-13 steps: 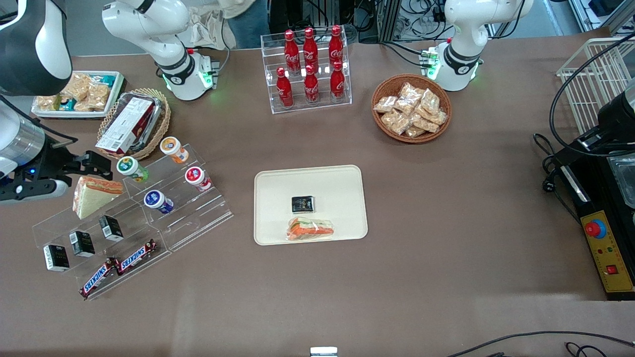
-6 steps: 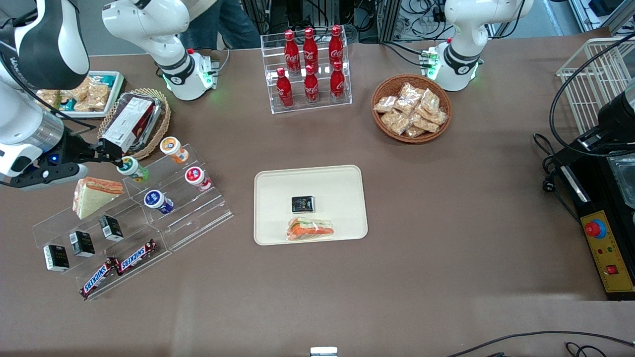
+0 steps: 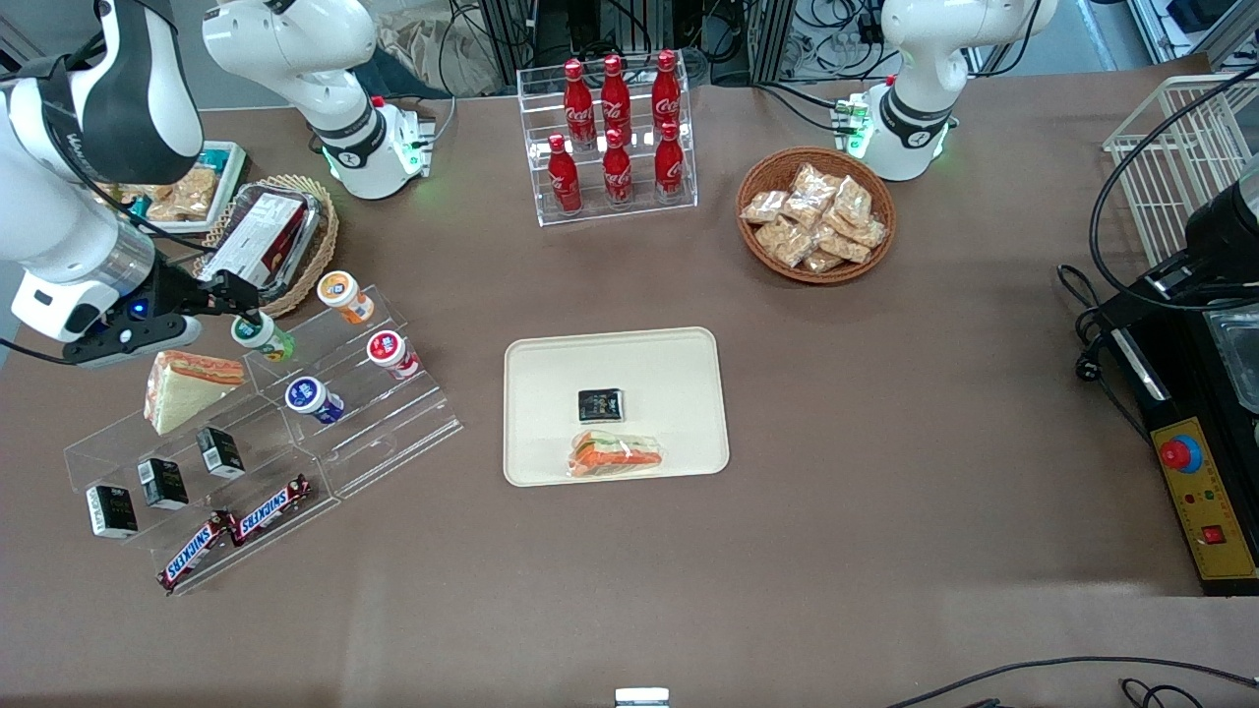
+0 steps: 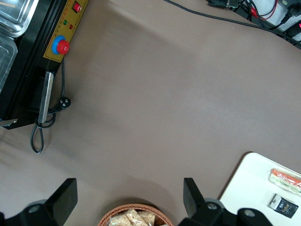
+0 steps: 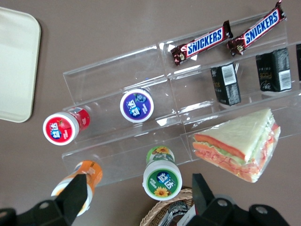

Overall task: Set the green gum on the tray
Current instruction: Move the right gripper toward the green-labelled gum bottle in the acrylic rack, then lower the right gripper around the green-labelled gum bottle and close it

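Note:
The green gum (image 3: 262, 334) lies on the top step of a clear acrylic stand (image 3: 393, 413), its white-and-green lid (image 5: 162, 179) facing the wrist camera. My gripper (image 3: 244, 305) hangs well above the bottle, a little farther from the front camera. It is open, and the lid sits well below its two black fingers (image 5: 77, 195). In the wrist view the gripper (image 5: 139, 197) straddles the gum. The cream tray (image 3: 551, 393) lies flat mid-table, toward the parked arm's end from the stand; its corner (image 5: 14, 66) shows in the wrist view.
Orange-lidded (image 3: 344, 295), red-lidded (image 3: 391, 352) and blue-lidded (image 3: 313, 397) gum bottles share the stand with a wrapped sandwich (image 3: 187, 379), black packets and Snickers bars (image 3: 270, 506). A wicker basket (image 3: 315, 246) holding a box sits close by the gripper. The tray holds a black packet (image 3: 600, 404) and a sandwich (image 3: 615, 454).
The working arm has shifted a little sideways and down by the stand. Its open gripper went from beside the sandwich to over the green gum.

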You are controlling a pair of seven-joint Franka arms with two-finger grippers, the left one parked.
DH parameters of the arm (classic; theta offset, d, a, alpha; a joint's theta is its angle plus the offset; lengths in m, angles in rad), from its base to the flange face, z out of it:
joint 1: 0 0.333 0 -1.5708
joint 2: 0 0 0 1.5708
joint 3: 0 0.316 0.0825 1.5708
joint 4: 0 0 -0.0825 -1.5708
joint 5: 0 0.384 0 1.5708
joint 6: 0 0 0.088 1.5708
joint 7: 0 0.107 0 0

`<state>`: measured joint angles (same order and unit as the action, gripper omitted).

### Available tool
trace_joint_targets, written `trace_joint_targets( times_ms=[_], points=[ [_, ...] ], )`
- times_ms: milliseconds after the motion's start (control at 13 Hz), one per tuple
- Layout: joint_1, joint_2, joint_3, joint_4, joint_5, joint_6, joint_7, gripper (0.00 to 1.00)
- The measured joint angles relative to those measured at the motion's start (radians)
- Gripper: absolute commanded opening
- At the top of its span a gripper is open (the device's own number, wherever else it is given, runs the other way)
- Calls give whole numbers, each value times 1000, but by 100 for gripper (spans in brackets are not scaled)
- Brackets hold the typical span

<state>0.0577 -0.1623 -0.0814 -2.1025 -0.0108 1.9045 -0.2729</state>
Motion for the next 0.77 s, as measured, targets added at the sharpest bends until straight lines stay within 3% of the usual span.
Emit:
trace_joint_targets(
  times_ms=[769],
  points=[
    [0,-30,-29,-181,-33,146,-113,99]
  ],
)
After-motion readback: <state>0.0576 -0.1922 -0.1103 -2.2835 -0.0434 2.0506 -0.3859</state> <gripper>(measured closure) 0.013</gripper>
